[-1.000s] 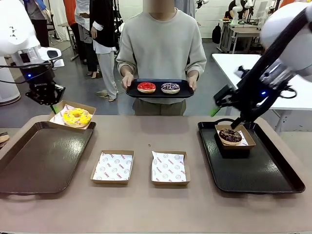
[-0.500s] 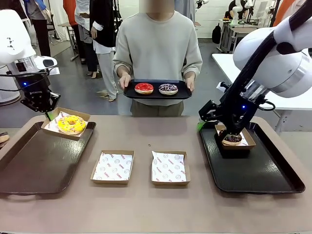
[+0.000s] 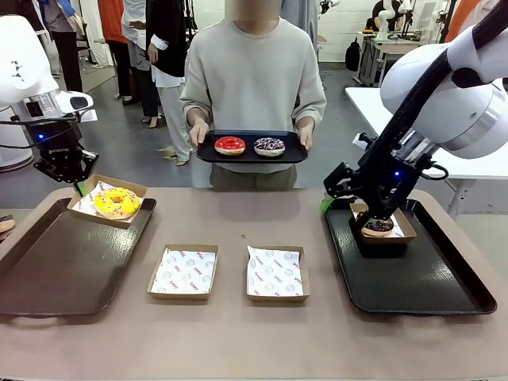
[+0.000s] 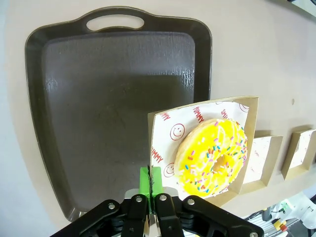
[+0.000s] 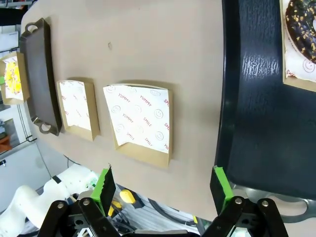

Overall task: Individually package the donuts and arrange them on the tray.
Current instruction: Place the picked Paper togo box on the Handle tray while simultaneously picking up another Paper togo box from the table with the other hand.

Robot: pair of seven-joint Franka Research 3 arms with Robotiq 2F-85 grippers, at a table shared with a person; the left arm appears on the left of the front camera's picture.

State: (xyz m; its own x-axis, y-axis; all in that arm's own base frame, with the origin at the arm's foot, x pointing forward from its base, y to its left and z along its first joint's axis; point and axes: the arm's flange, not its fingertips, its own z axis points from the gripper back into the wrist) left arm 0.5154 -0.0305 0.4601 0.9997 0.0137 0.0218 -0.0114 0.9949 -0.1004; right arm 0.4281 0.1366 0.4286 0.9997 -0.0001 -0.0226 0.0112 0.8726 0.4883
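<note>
- Cardboard boxes lined with printed white paper sit mid-table: the left empty box (image 3: pixel 184 271) and the right empty box (image 3: pixel 275 274). They lie side by side but apart, between the brown tray (image 3: pixel 63 262) and the black tray (image 3: pixel 429 286).
- Across the table a person holds a small serving tray (image 3: pixel 252 159), a hand (image 3: pixel 198 132) at each end. It is held above the table's far edge, well apart from both arms.
- On that serving tray lie the glossy red donut (image 3: pixel 229 145) and, beside it, the sprinkled donut (image 3: pixel 269 145) with dark icing and pale flecks. The two are near each other but not touching.
- The left gripper (image 4: pixel 153 178) is pinched tight on the left edge of the held box (image 4: pixel 165 136), green pads pressed together on cardboard and liner.
- The held box is tilted at the brown tray's far right corner, partly over the tray and partly over the table. Whether it touches the rim I cannot tell.
- The yellow donut (image 4: pixel 213 157) lies in the held box on smiley-printed paper. It has bright yellow icing, coloured sprinkles and a small centre hole.
- The right gripper (image 5: pixel 162 181) stands wide with nothing between its pads, above the black tray's left edge.
- The dark chocolate donut (image 3: pixel 376 226) lies in the far box (image 3: pixel 405 232) at the back of the black tray. The right arm's wrist crosses in front and hides part of both.
- In the right wrist view its icing carries golden crumbs.
</note>
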